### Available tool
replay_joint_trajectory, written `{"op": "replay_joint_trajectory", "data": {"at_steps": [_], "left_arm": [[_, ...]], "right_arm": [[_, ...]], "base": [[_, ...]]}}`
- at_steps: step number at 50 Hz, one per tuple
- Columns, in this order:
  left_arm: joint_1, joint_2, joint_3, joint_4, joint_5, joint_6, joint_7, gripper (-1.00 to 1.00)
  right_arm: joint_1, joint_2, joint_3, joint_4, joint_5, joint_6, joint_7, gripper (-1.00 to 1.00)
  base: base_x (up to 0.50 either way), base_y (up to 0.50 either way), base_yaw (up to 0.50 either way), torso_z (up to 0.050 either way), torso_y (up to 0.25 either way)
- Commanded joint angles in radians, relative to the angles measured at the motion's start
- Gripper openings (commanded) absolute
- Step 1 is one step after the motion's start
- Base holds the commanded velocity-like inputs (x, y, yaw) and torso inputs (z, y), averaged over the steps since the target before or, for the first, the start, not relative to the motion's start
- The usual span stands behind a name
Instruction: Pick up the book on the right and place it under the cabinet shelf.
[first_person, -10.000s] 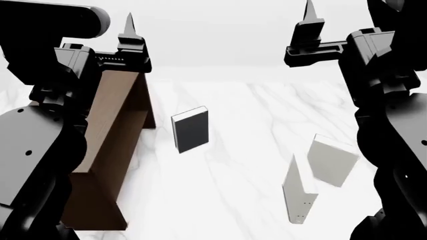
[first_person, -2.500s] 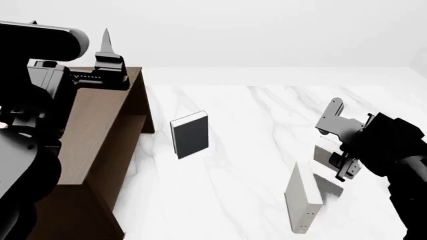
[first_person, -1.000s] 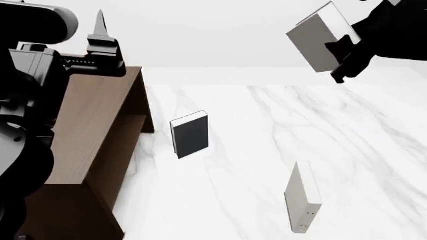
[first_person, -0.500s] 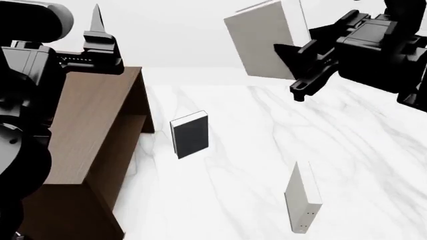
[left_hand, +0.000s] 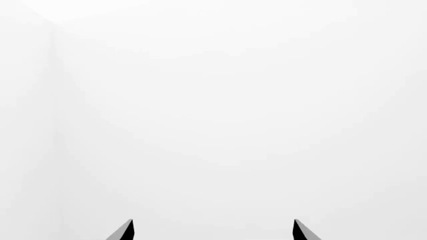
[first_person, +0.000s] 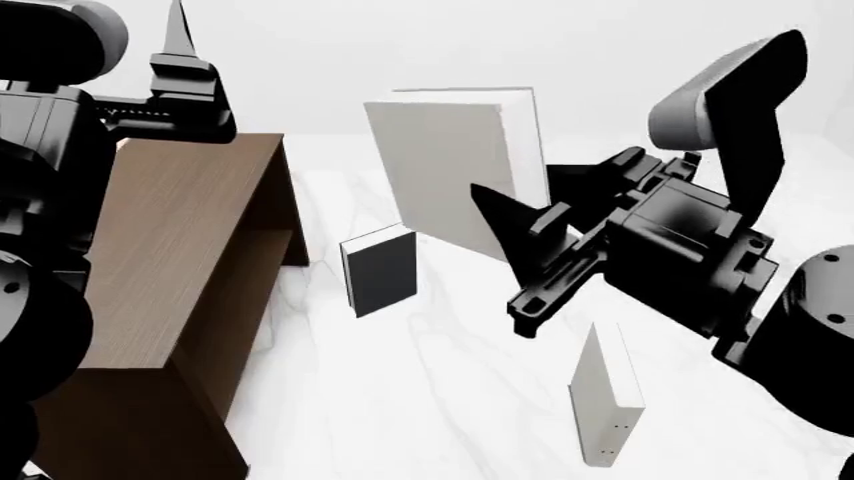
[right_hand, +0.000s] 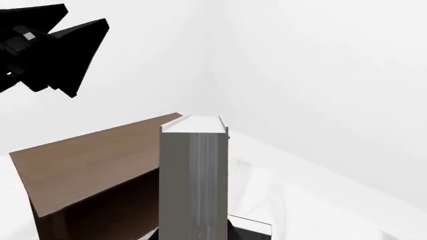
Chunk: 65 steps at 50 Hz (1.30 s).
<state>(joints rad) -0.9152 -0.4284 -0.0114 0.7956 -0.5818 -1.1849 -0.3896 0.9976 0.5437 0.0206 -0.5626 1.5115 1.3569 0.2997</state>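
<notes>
The off-white book (first_person: 447, 165) hangs upright in the air over the middle of the table, with my right gripper (first_person: 497, 215) shut on its lower right part. In the right wrist view the book (right_hand: 193, 180) shows its narrow edge, pointing toward the dark brown cabinet shelf (right_hand: 87, 160). The cabinet shelf (first_person: 174, 250) stands at the left, and its top, near side wall and part of its inside show from the head. My left gripper (first_person: 178, 45) is raised above the cabinet's far end. It stands open (left_hand: 212, 231) with nothing between its tips, facing a blank wall.
A black-covered book (first_person: 380, 270) stands upright on the white marble table (first_person: 441, 400), just right of the cabinet and below the held book. A pale grey book (first_person: 603, 395) with tiny dots stands at the front right. My right arm fills the right side.
My right arm has brought the book down and to the left, from the upper right toward the middle, closer to the cabinet. The left arm has barely shifted.
</notes>
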Motion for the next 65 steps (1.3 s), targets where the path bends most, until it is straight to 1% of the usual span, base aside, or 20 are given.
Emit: {"op": "replay_joint_trajectory", "data": {"at_steps": [1, 8, 14, 30, 39, 44, 65], "left_arm": [[-0.002, -0.008, -0.001, 0.006, -0.003, 0.001, -0.005, 1.00], [0.006, -0.014, -0.006, 0.011, -0.007, 0.001, -0.007, 1.00], [0.011, -0.016, -0.007, 0.012, -0.009, 0.006, -0.009, 1.00], [0.013, -0.020, -0.015, 0.018, -0.024, 0.003, -0.012, 1.00], [0.008, -0.024, -0.005, 0.013, -0.023, 0.006, -0.015, 1.00], [0.008, -0.025, 0.000, 0.010, -0.023, 0.010, -0.016, 1.00], [0.057, -0.037, -0.007, 0.005, -0.018, 0.052, -0.015, 1.00]], "right_arm": [[-0.149, -0.053, 0.084, -0.104, 0.115, -0.046, 0.134, -1.00], [-0.227, -0.086, 0.091, -0.133, 0.112, -0.078, 0.143, -1.00], [-0.314, -0.125, 0.096, -0.165, 0.073, -0.104, 0.113, -1.00], [-0.548, -0.218, 0.057, -0.199, -0.167, -0.196, -0.086, -1.00], [-0.624, -0.242, 0.004, -0.190, -0.251, -0.255, -0.153, -1.00], [-0.649, -0.255, -0.016, -0.179, -0.266, -0.279, -0.168, -1.00], [-0.794, -0.329, -0.116, -0.091, -0.408, -0.407, -0.296, -1.00]], "base": [[0.00, 0.00, 0.00, 0.000, 0.000], [0.00, 0.00, 0.00, 0.000, 0.000], [0.00, 0.00, 0.00, 0.000, 0.002], [0.00, 0.00, 0.00, 0.000, 0.001], [0.00, 0.00, 0.00, 0.000, 0.001], [0.00, 0.00, 0.00, 0.000, 0.000], [0.00, 0.00, 0.00, 0.000, 0.001]]}}
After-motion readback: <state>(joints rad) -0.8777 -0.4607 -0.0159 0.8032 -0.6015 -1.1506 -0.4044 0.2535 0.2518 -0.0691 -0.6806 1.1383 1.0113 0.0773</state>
